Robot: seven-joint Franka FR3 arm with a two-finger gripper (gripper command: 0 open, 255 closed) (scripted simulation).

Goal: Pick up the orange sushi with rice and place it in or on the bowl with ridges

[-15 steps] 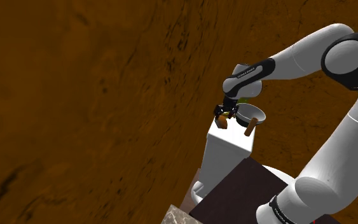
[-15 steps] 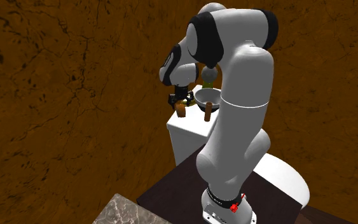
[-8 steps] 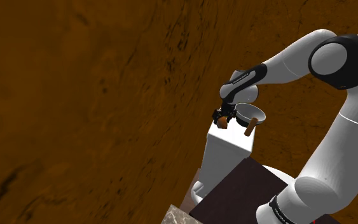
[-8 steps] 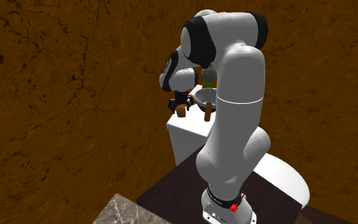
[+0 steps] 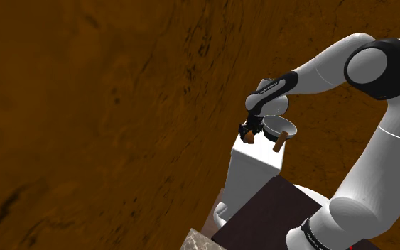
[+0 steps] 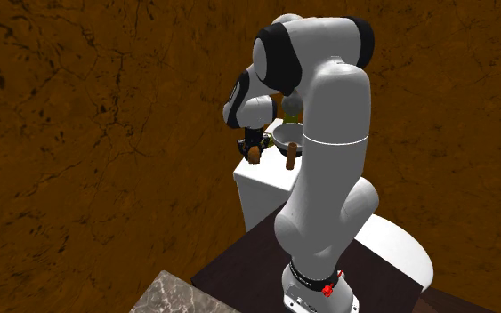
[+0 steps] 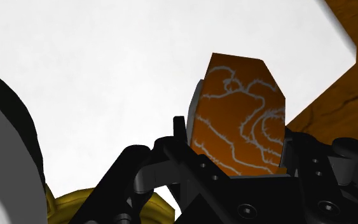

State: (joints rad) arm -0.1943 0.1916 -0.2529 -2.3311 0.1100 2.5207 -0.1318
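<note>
Since a second ago the elbow has barely moved and the all-black gripper [image 5: 249,132] is still just above the white toilet tank [image 5: 256,160]. Its fingers hide most of the orange, pale-veined sushi piece [image 7: 238,124] in both outer views, and no rice can be made out. The white arm bends steeply down beside the grey ridged bowl [image 6: 288,135]. The jaws are narrow, clasping the sushi piece over the tank top.

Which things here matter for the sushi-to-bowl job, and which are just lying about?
Job: orange sushi, clasped in the gripper; bowl.
Lying about: brown stick beside the bowl; yellow-green item behind it; white tank beneath them.
</note>
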